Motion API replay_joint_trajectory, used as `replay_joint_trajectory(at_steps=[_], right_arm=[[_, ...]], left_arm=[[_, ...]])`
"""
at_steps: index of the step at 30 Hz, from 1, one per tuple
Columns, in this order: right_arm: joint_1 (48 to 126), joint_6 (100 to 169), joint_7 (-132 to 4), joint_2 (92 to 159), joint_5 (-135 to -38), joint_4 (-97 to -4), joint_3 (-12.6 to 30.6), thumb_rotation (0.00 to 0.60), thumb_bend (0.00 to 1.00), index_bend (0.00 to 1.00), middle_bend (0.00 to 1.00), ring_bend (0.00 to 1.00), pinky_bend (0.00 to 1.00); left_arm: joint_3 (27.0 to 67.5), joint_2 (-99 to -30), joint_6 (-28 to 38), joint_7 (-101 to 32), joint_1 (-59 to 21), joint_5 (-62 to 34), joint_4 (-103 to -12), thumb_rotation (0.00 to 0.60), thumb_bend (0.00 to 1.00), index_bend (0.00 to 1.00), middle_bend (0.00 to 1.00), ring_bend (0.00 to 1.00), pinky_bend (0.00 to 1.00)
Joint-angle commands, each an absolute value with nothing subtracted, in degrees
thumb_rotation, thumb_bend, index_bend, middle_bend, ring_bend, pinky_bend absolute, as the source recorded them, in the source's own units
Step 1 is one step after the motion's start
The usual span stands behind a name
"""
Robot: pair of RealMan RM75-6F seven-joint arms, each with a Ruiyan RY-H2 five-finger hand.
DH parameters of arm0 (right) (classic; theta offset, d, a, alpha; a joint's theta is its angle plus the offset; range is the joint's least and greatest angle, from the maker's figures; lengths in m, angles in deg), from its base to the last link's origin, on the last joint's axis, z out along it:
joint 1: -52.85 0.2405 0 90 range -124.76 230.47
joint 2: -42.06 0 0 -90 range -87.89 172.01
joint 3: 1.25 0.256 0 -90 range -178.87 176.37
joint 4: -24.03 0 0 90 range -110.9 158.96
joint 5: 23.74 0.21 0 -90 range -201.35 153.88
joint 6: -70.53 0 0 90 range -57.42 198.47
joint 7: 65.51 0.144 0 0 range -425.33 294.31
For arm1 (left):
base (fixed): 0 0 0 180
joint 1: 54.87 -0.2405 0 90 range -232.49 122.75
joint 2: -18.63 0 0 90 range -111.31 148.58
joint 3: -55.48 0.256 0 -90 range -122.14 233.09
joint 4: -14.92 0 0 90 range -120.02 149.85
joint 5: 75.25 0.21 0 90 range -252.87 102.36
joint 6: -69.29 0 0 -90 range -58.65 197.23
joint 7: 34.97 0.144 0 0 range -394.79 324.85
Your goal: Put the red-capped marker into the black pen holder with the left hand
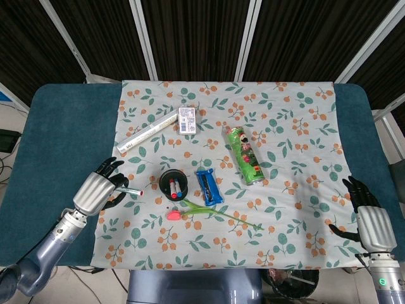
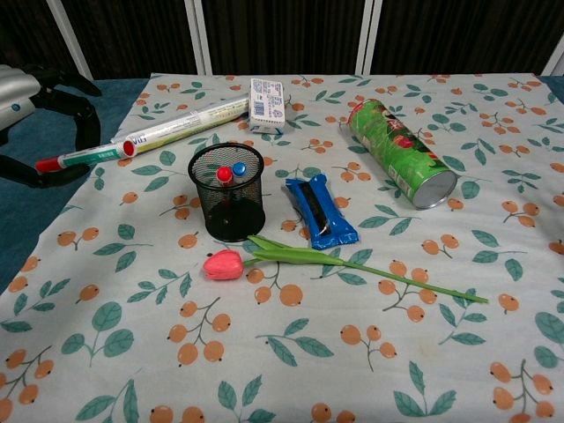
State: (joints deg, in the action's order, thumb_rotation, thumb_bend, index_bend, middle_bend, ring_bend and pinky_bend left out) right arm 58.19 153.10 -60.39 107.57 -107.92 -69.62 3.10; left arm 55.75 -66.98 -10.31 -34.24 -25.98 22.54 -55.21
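My left hand point(image 1: 101, 189) hovers over the cloth's left edge and grips the red-capped marker point(image 1: 131, 190). The marker lies roughly level, one red end pointing toward the black mesh pen holder point(image 1: 172, 174) a short way to its right. In the chest view the same hand point(image 2: 31, 97) is at the top left, with the marker point(image 2: 88, 156) sticking out past it, left of the holder point(image 2: 227, 207). The holder stands upright and has two markers in it, one red-capped and one blue-capped. My right hand point(image 1: 369, 218) hovers at the table's right edge, holding nothing.
A long white tube box point(image 1: 147, 131) and a small carton point(image 1: 187, 119) lie behind the holder. A blue packet point(image 1: 209, 187) lies just right of it, and a green chips can point(image 1: 244, 154) lies further right. An artificial pink tulip point(image 1: 174, 215) lies in front.
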Motion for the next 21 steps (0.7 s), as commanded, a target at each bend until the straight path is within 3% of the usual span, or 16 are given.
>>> replay_joint_trajectory(at_steps=[1,21], right_arm=[[58.20,153.10,-60.36,107.57,-107.98,-69.62,3.07,0.600,0.18,0.00,0.00,0.00,0.18],[58.16,153.05,-60.38,107.51,-107.72,-69.66,3.12,0.600,0.18,0.00,0.00,0.00,0.18]], left_arm=[[55.87,-67.11,-10.29,-34.41,-26.01,22.69,-54.92,0.600,0.35,0.53,0.54,0.16,0.15],[56.19,-67.72,-10.13,-35.33,-25.81,23.32,-54.21,0.600,0.35,0.53,0.54,0.16,0.15]])
